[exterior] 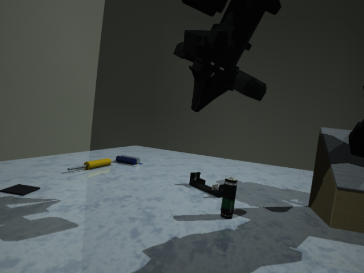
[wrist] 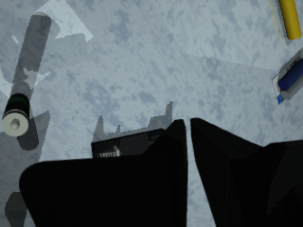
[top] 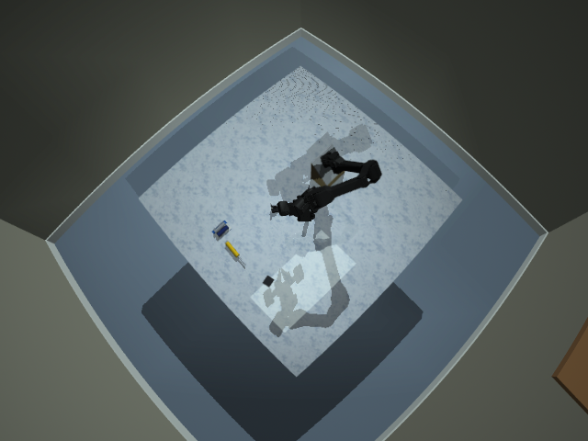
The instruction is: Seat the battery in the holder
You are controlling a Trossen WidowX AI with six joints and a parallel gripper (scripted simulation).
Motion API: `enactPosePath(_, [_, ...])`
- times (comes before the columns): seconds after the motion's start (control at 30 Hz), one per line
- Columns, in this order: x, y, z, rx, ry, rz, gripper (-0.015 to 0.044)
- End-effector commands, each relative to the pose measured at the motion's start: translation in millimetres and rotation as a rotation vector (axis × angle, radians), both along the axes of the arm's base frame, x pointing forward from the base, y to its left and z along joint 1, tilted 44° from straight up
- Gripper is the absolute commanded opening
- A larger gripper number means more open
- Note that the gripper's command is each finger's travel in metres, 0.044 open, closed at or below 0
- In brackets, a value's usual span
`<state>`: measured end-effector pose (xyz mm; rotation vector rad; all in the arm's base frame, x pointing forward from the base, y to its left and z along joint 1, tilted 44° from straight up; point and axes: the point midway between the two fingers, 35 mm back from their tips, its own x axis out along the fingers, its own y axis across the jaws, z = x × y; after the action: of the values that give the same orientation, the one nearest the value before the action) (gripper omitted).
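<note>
The battery (exterior: 228,202) (wrist: 17,111) is black and green and stands upright on the table, apart from the holder, with its terminal end up. The black holder (exterior: 205,187) (wrist: 125,144) lies on the table with no battery in it. In the wrist view it is partly hidden behind a finger. In the top view the arm hides both. My gripper (top: 272,209) (exterior: 195,110) (wrist: 187,128) is shut and empty, with only a thin gap between its fingers. It hangs well above the table over the holder area.
A yellow-handled screwdriver (top: 231,249) (exterior: 98,163) (wrist: 290,19) and a blue and grey object (top: 221,231) (exterior: 126,160) (wrist: 292,77) lie away from the holder. A flat black square (top: 268,280) (exterior: 20,189) lies farther off. A wooden block (exterior: 347,208) stands right of the battery in the exterior view.
</note>
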<state>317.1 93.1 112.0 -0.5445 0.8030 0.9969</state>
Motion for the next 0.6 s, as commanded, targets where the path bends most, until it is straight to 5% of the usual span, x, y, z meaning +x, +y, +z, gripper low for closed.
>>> enactPosePath(0.0, [-40, 32, -33, 0.160, 0.271, 0.371, 0.0000])
enactPosePath(0.57, [-44, 60, -64, 0.165, 0.277, 0.379, 0.0000])
